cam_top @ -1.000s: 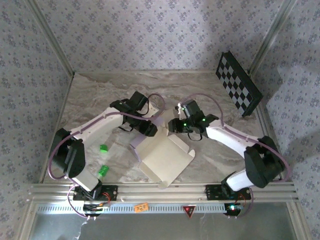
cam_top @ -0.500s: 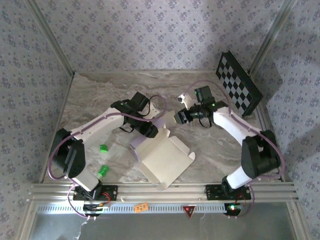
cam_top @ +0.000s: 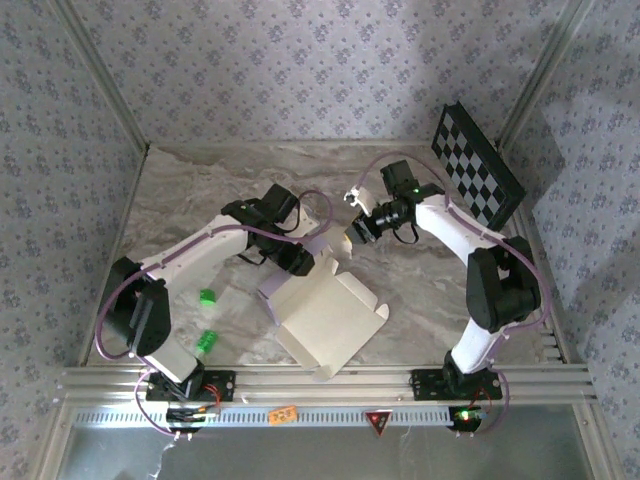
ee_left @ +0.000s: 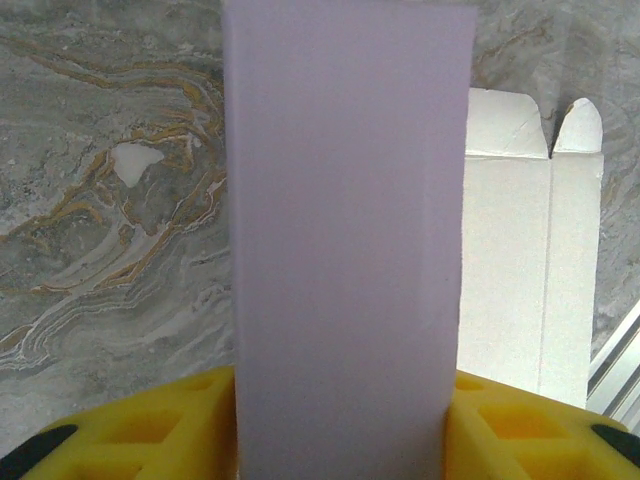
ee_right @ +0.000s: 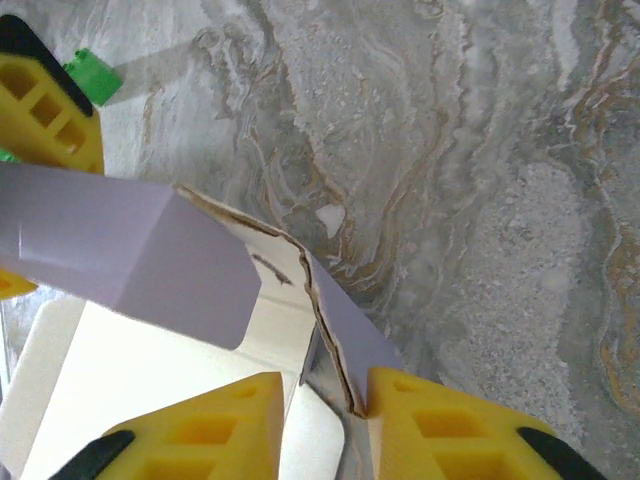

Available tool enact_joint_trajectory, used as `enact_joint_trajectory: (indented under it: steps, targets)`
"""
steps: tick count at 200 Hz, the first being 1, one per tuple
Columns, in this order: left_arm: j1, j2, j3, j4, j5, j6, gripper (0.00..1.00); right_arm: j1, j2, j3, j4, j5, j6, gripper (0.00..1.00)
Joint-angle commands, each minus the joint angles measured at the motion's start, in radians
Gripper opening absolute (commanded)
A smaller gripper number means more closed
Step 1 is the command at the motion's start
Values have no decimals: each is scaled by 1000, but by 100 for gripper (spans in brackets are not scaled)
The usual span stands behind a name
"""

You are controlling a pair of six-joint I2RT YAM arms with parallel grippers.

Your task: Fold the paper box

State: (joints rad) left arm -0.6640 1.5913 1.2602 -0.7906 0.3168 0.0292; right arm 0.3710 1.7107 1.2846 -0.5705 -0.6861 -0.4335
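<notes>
Marbled tabletop carries the paper box at its middle, cream side up. At the box's far left edge the left gripper clamps an upright lavender flap. Just beyond it, the right gripper has its jaws apart, straddling a torn flap edge

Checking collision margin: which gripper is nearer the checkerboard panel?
Right. The right gripper sits just left of the checkerboard panel, at the far flap of the paper box. The left gripper is farther left and toward the near edge, on the same box.
</notes>
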Motion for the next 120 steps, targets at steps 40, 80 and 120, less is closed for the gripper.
enact_joint_trajectory:
  steps: [40,80,120]
  targets:
    - [-8,-16,35,-35,-39,-15,48,52,-134,-75,70,114,166,3]
    - [-8,-11,33,-24,-57,-59,47,143,-236,-175,166,272,403,0]
    - [-9,-6,31,-16,-94,-108,45,255,-334,-268,245,454,627,0]
